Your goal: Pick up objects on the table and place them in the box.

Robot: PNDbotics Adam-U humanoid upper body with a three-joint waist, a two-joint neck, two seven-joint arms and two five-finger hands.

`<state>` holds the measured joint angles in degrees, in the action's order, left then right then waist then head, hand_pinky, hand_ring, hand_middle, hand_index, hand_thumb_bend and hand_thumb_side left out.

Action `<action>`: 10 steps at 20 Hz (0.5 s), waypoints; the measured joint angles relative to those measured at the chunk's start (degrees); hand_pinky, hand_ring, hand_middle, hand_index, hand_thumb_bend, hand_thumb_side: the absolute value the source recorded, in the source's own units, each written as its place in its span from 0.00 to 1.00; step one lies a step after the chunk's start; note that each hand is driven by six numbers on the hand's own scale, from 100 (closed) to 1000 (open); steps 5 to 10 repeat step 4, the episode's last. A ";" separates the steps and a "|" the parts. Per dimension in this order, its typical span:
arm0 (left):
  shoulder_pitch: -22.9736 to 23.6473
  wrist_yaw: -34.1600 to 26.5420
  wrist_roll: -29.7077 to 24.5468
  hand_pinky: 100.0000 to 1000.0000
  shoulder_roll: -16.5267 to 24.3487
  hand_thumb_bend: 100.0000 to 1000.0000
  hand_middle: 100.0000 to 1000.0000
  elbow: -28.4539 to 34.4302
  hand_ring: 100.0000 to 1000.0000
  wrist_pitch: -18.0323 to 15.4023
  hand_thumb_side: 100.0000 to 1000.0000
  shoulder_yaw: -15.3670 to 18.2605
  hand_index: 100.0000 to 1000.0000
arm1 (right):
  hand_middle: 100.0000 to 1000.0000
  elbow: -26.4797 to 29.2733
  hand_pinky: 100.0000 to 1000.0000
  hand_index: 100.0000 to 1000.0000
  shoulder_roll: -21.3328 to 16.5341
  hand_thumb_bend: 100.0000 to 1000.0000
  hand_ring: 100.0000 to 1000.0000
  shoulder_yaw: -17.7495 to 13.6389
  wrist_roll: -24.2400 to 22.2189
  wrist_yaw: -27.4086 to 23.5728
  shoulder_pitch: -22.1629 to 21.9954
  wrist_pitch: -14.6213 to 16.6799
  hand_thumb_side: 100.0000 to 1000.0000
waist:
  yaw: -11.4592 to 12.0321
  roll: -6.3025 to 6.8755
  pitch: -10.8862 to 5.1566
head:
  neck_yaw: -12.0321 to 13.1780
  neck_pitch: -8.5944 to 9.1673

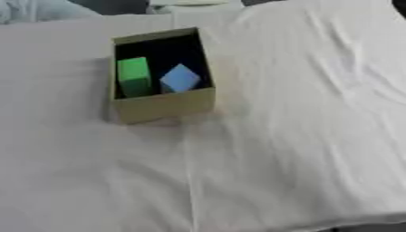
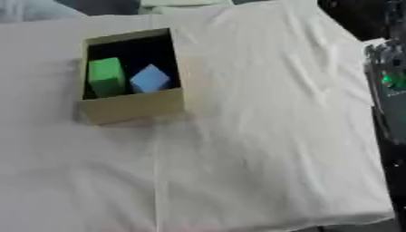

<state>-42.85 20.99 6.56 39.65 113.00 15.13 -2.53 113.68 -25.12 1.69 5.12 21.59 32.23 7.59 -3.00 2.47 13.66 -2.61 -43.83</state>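
White cloth (image 1: 301, 149) is lying nearest, bare. Beyond it, box (image 1: 164, 105) is holding green block (image 1: 134, 76) and blue block (image 1: 180, 78), side by side. Likely light, rigid; grip flat faces. Neither hand is showing, fingers unknown.

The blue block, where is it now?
In the left eye view the blue block lies inside the cardboard box at upper left of the table, just right of the green block.

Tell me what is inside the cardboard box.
Inside the cardboard box are a green block at the left and a blue block beside it. The near wall hides their bases and the floor beneath.
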 measured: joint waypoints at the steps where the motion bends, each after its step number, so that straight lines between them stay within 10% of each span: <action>1: 1.54 -1.68 3.52 0.57 0.27 0.17 0.73 0.32 0.66 -0.83 0.59 0.82 0.90 | 0.48 0.00 0.81 0.80 -0.04 0.00 0.70 -0.10 0.39 -0.06 0.00 0.13 0.67 | 0.09 -0.07 -0.08 | -0.09 0.00; 4: 6.65 -5.66 13.22 0.57 0.64 0.16 0.73 0.71 0.66 -4.43 0.62 3.01 0.91 | 0.49 0.00 0.81 0.80 -0.22 0.00 0.71 -0.29 2.06 -0.65 0.05 0.50 0.66 | 0.30 -0.39 -0.24 | -0.39 0.00; 10: 6.65 -5.66 13.22 0.57 0.64 0.16 0.73 0.71 0.66 -4.43 0.62 3.01 0.91 | 0.49 0.00 0.81 0.80 -0.22 0.00 0.71 -0.29 2.06 -0.65 0.05 0.50 0.66 | 0.30 -0.39 -0.24 | -0.39 0.00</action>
